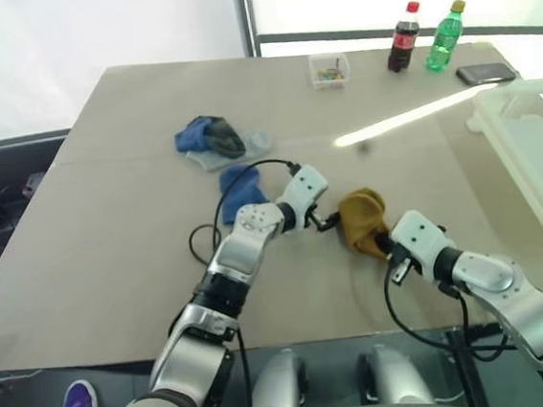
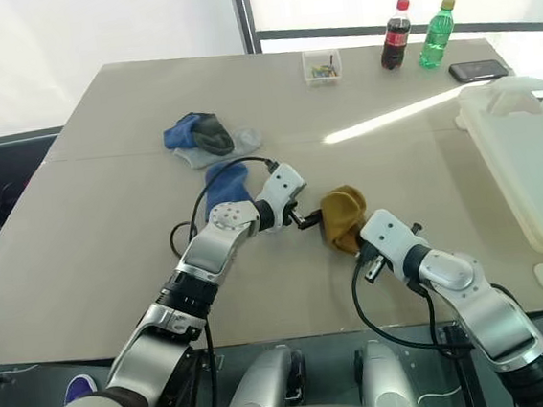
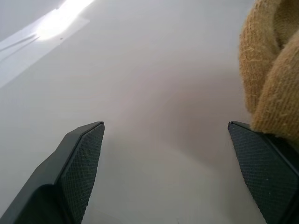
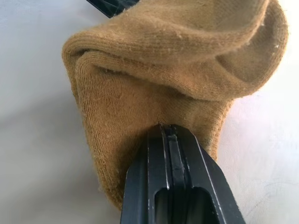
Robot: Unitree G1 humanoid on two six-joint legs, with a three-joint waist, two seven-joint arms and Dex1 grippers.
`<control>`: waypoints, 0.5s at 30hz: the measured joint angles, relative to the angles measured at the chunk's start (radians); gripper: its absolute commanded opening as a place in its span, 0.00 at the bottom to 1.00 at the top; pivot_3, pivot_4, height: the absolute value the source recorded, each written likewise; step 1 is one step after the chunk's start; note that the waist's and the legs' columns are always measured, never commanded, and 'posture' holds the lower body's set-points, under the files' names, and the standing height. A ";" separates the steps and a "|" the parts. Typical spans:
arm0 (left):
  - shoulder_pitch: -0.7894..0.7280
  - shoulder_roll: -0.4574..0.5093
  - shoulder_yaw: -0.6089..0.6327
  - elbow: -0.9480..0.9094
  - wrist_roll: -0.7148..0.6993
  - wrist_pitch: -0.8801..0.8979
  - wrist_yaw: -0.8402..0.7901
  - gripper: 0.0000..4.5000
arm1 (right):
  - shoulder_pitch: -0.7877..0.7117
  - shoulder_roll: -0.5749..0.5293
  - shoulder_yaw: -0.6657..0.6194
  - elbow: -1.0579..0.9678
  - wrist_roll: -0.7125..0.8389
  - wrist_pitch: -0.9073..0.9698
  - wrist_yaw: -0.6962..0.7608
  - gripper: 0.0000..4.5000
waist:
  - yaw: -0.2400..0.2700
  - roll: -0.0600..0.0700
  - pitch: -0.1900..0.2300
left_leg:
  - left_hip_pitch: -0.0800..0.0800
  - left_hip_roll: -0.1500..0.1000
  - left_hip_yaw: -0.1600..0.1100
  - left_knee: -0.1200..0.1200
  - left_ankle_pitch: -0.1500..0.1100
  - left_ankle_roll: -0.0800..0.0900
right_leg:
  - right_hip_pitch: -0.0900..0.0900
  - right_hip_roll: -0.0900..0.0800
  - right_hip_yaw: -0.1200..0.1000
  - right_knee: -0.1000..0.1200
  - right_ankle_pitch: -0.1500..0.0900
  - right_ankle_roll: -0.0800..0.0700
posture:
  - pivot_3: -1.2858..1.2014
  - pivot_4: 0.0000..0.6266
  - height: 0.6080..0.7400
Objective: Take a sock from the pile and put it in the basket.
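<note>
The mustard-yellow sock lies crumpled on the beige table, near the table's front edge and a little right of its middle, and everything else can be placed from it. The right gripper has its two black fingers pinched tight together on the sock's near edge, the cloth bunched up beyond them in the right wrist view. Just beside the sock on its left, the left gripper stands with its fingers spread wide and nothing between them; in the left wrist view one finger sits right against the sock's fold, while the other is over bare table. Behind that gripper's wrist, left of the yellow sock, a lone blue sock lies flat. Farther back and left of the yellow sock is the pile, a small heap of blue, dark and pale grey socks. Well to the right of the yellow sock, at the table's right edge, stands the white translucent basket. At the far edge, well apart from the sock, are a small clear box of coloured bits, a cola bottle, a green bottle and a dark phone.
</note>
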 measured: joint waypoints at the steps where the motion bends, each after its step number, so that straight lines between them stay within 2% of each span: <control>1: 0.000 -0.001 -0.003 0.001 0.001 -0.007 -0.001 1.00 | 0.000 0.003 0.000 0.000 -0.002 0.000 0.000 0.02 | 0.000 0.000 0.000 | 0.000 0.000 0.000 0.000 0.000 0.000 | 0.000 0.000 0.000 0.000 0.000 0.000 | 0.52 0.24 0.91; 15: -0.014 -0.026 0.042 0.002 -0.021 -0.098 -0.014 1.00 | 0.008 0.013 -0.002 -0.001 -0.048 -0.034 0.020 0.02 | -0.001 0.000 0.000 | -0.001 0.000 0.000 0.000 0.000 0.000 | -0.001 -0.001 -0.001 -0.001 0.000 0.000 | 0.52 0.24 0.91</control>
